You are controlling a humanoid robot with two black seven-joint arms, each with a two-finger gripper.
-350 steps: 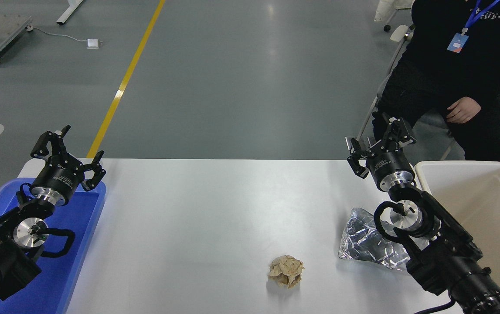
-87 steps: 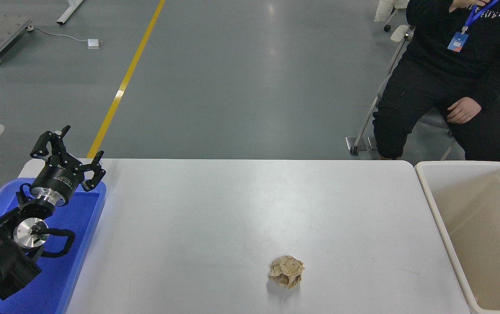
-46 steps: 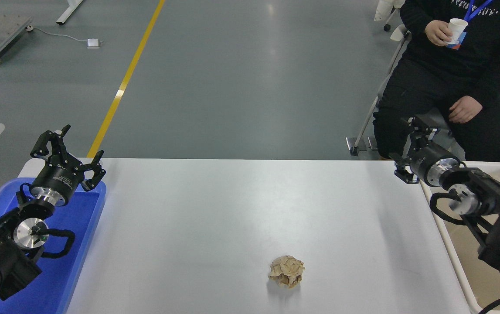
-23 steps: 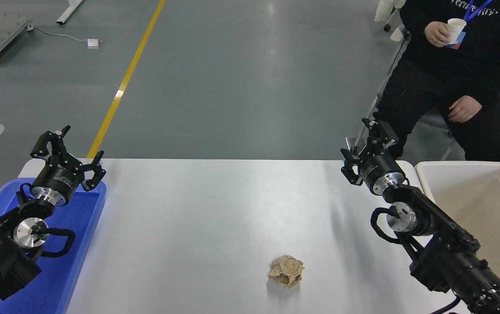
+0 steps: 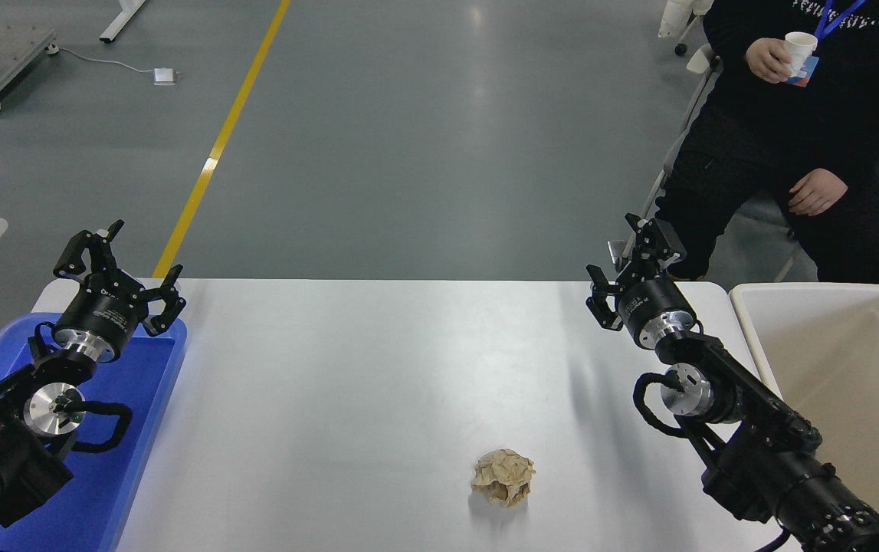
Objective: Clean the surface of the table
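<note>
The glossy white table surface [image 5: 378, 368] fills the middle of the head view. A crumpled beige paper ball [image 5: 503, 476] lies on it near the front, right of centre. My right gripper [image 5: 627, 261] is open and empty, held above the table's far right part, well behind the paper ball. My left gripper [image 5: 119, 261] is open and empty, parked at the far left over the blue tray.
A blue plastic tray [image 5: 140, 383] sits at the table's left end. A beige rectangular bin [image 5: 830, 360] stands beside the right end. A person in black sits at the far right with a paper cup [image 5: 798, 46] in one hand.
The silver foil bag is gone from the table. My right arm swung over the beige bin and has come back left over the table, empty. The person raised a cup.
</note>
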